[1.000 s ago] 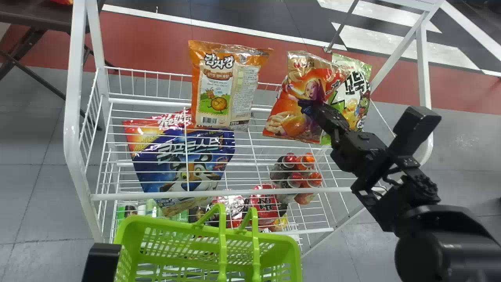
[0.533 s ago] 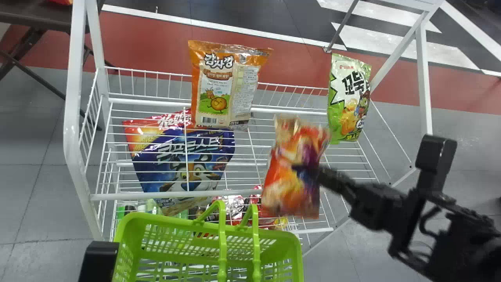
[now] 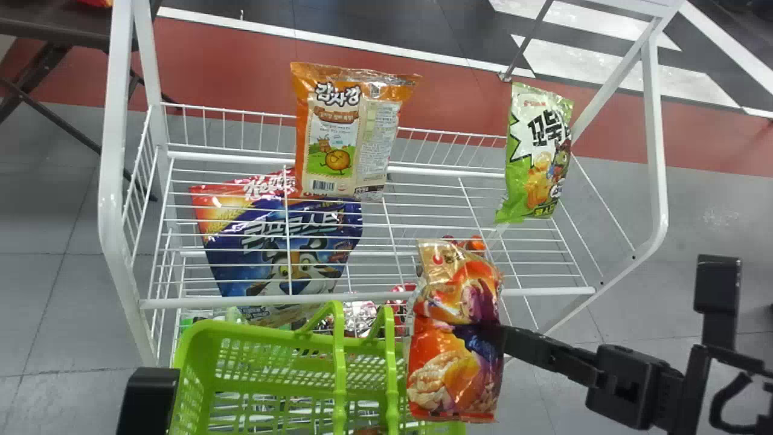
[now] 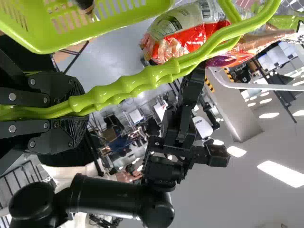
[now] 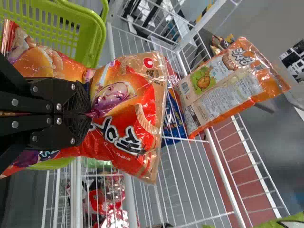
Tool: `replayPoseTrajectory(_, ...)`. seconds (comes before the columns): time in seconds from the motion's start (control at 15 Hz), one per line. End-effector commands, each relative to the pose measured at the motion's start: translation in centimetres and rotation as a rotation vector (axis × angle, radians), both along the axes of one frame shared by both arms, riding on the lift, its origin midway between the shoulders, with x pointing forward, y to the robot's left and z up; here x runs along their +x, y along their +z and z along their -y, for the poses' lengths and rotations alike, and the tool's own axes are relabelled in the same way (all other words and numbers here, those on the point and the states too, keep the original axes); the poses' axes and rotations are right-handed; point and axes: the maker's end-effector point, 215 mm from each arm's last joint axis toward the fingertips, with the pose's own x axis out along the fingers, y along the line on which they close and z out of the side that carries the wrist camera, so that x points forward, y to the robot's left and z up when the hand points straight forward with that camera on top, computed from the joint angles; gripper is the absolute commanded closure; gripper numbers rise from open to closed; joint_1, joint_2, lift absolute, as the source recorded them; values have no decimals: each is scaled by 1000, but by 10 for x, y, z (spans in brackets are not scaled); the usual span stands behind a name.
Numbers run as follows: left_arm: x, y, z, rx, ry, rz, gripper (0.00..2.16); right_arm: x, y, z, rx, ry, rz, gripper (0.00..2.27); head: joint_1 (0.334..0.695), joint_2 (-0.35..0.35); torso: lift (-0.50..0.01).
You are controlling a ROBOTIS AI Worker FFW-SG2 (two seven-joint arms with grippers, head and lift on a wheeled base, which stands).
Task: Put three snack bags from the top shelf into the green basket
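Observation:
My right gripper (image 3: pixel 510 341) is shut on the side of a red-orange snack bag (image 3: pixel 450 374), holding it over the right rim of the green basket (image 3: pixel 199 356). In the right wrist view the gripper (image 5: pixel 85 113) pinches the crumpled bag (image 5: pixel 126 142). The left gripper (image 3: pixel 148 399) is at the lower left in the head view; the left wrist view has that gripper (image 4: pixel 78 111) shut on the green basket handles (image 4: pixel 152 76). On the top shelf, an orange snack bag (image 3: pixel 341 133) is left of centre and a green snack bag (image 3: pixel 537 157) is toward the right.
White posts (image 3: pixel 112 181) and the shelf's front rail (image 3: pixel 241 301) frame the wire rack. A blue cereal bag (image 3: pixel 284 241) and red packages lie below the top shelf. A dark table (image 3: pixel 54 27) stands at the back left.
The red-orange bag has come off the top shelf beside the green bag, moving nearer and down to the basket in my right gripper. The right arm has drawn back; the left has barely shifted.

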Motion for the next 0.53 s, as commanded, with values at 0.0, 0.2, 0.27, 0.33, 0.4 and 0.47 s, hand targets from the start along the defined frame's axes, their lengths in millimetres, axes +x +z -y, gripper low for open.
replayPoseTrajectory(0.0,2,0,0,-3,4,7,1683,-12,-9,-17,56,27,-40,2243,695,-350,-45)
replayPoseTrajectory(0.2,6,1,0,-13,10,24,1683,-34,-30,-40,98,72,-117,2243,695,-350,-45)
replayPoseTrajectory(0.27,7,1,0,-13,12,26,1683,-42,-33,-49,106,95,-136,2243,695,-350,-45)
replayPoseTrajectory(0.33,9,1,-1,-12,13,29,1683,-53,-41,-60,104,125,-171,2243,695,-350,-45)
replayPoseTrajectory(0.4,10,2,-1,-13,14,30,1683,-64,-52,-70,100,149,-211,2243,695,-350,-45)
replayPoseTrajectory(0.47,10,3,-1,-17,14,32,1683,-73,-67,-77,88,165,-252,2243,695,-350,-45)
